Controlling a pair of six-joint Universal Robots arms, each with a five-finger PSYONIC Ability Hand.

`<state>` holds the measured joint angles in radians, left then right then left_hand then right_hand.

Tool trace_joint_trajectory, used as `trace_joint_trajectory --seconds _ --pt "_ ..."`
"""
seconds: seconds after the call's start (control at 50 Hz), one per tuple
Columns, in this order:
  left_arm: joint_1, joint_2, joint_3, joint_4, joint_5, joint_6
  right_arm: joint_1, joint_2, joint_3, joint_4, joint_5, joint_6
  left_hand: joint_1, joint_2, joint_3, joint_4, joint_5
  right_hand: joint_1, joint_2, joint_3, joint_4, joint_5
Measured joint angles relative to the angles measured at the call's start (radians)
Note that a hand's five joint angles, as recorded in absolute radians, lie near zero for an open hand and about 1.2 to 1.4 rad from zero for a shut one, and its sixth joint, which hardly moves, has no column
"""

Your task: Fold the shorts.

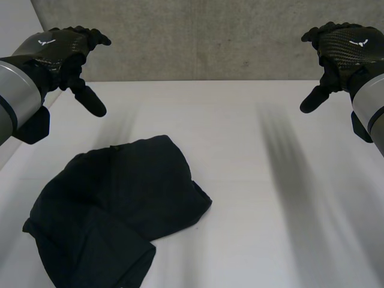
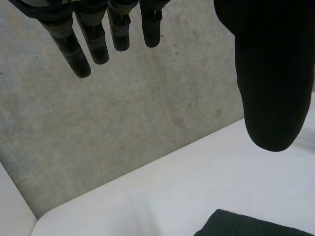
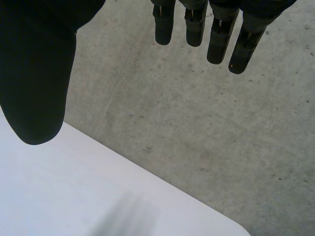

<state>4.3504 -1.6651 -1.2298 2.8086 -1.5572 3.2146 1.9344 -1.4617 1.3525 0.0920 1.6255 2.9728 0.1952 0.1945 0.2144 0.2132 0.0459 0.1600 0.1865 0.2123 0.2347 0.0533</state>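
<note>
The black shorts [image 1: 120,204] lie bunched on the near left part of the white table [image 1: 270,198], blocking that corner; bare tabletop runs from their right edge across the middle and right side. The left hand [image 1: 63,51] and right hand [image 1: 342,45] hang above the far corners, fingers relaxed, well apart from the cloth. A concrete wall [image 1: 210,36] closes the far side

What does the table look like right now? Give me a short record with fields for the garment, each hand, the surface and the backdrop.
garment: black shorts, bunched in a loose heap, not neatly folded
garment position: on the table's left side, near the robot
left hand: open, raised above the table, holding nothing, apart from the shorts
right hand: open, raised above the table's right side, holding nothing
surface: white table
backdrop: grey concrete wall behind the table
</note>
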Motion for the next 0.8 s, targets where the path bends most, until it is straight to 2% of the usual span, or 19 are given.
trace_joint_trajectory --seconds 0.14,0.26,0.36,0.46,0.58,0.66,0.68,0.72,0.78,0.8 --pt "0.013 -0.068 0.03 -0.002 -0.004 0.057 0.0 0.003 0.005 0.0 -0.016 -0.002 0.0 0.0 0.0 0.0 0.0 0.0 0.0 0.0 0.0 0.0" --pt "0.044 -0.165 0.038 -0.007 -0.019 0.202 0.0 0.004 0.017 -0.001 -0.028 -0.008 0.002 0.002 0.0 0.0 0.0 0.0 0.0 0.0 0.0 0.0" --pt "0.107 -0.265 0.025 -0.001 -0.085 0.312 0.0 0.014 0.061 -0.002 -0.059 -0.043 0.004 0.006 0.002 0.0 0.0 0.0 0.0 0.0 0.0 0.0" --pt "0.182 -0.37 0.023 0.02 -0.126 0.337 0.0 0.037 0.12 -0.003 -0.102 -0.102 0.004 0.015 0.002 0.002 0.0 0.0 0.0 0.0 0.0 0.0" --pt "0.233 -0.495 0.046 0.035 -0.121 0.333 -0.004 0.063 0.184 -0.009 -0.142 -0.152 0.029 0.034 0.009 0.008 0.009 0.0 0.0 0.0 0.0 0.0" --pt "0.24 -0.574 0.07 0.034 -0.105 0.329 -0.011 0.069 0.222 -0.032 -0.156 -0.163 0.132 0.124 0.092 0.098 0.095 0.0 0.0 0.0 0.0 0.0" --pt "0.24 -0.585 0.074 0.033 -0.1 0.329 -0.013 0.07 0.232 -0.041 -0.158 -0.164 0.293 0.274 0.241 0.246 0.237 0.0 0.0 0.0 0.0 0.0" --pt "0.238 -0.596 0.079 0.033 -0.094 0.328 -0.014 0.07 0.24 -0.05 -0.159 -0.165 0.367 0.34 0.317 0.315 0.302 0.0 0.0 0.0 0.0 0.0" --pt "0.23 -0.62 0.101 0.03 -0.074 0.328 -0.018 0.07 0.265 -0.084 -0.161 -0.164 0.729 0.736 0.696 0.7 0.658 0.0 0.0 0.0 0.0 0.0" --pt "0.227 -0.624 0.109 0.03 -0.071 0.328 -0.018 0.069 0.269 -0.091 -0.16 -0.164 0.775 0.787 0.763 0.751 0.705 0.0 0.0 0.0 0.0 0.0"
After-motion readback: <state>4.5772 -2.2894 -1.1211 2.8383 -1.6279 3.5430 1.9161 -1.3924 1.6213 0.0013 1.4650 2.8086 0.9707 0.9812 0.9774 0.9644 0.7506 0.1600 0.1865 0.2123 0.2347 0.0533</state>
